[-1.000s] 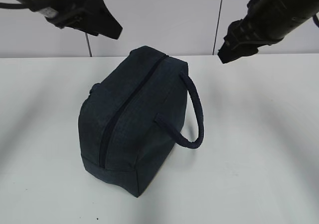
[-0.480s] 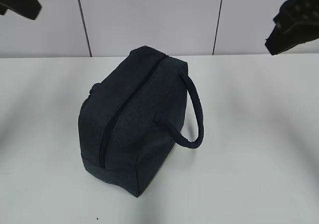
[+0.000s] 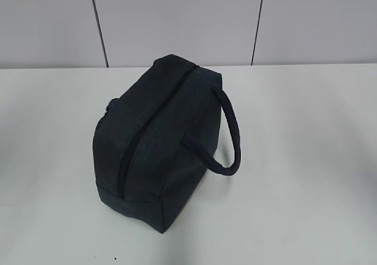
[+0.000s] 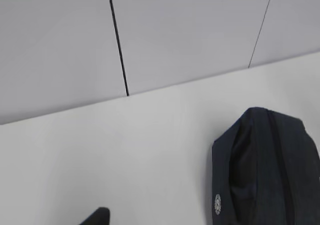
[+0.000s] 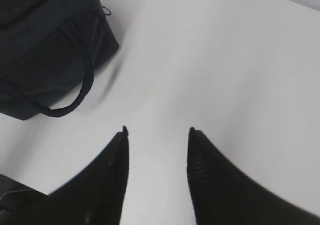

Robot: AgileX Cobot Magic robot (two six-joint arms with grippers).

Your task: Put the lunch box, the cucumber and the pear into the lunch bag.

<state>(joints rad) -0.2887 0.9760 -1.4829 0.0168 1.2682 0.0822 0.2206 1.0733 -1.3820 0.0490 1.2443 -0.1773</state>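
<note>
Pale grey wall panels with dark seams stand behind a plain white bench (image 3: 306, 159), and only one thing rests on it: the lunch bag (image 3: 156, 141), dark navy, set a little toward the back edge and about midway between the left and right edges. Its top zipper (image 3: 138, 144) runs closed along its length as far as the exterior view shows, and its loop handle (image 3: 230, 138) droops off the right side down to the bench.

No lunch box, cucumber or pear shows in any view; judging by the closed zipper, they are likely already inside, though that cannot be confirmed.

The right hand (image 5: 157, 135) hangs above bare bench near the bag's handle side, its two dark fingers spread apart with nothing between them. Of the left hand (image 4: 97, 217) only a dark tip shows at the bottom edge of its wrist view, so whether it is spread or pressed together cannot be told. Neither arm appears in the exterior view.

The task reads as finished or very nearly so. If anything remains, the next move calls for checking that the zipper is fully drawn and keeping both hands clear of the bag.
</note>
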